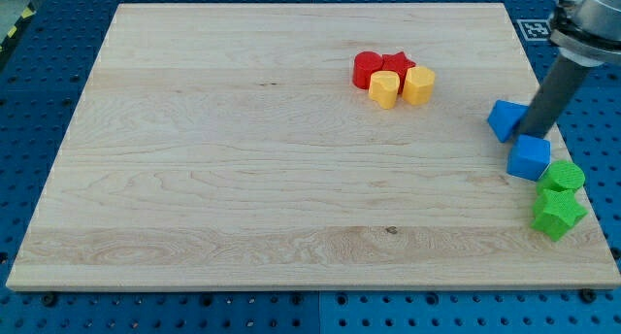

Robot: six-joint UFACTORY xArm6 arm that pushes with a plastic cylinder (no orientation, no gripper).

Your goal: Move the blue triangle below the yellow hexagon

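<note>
The blue triangle (504,118) lies near the board's right edge, partly hidden behind my rod. My tip (531,136) is right beside it on its right and just above a blue cube (529,158); I cannot tell whether it touches either block. The yellow hexagon (420,84) sits up and to the left of the triangle, at the right end of a tight cluster near the view's top centre.
The cluster also holds a yellow heart (384,88), a red round block (366,69) and a red star (398,64). Two green blocks (562,176) (558,214) lie below the blue cube at the wooden board's (243,179) right edge.
</note>
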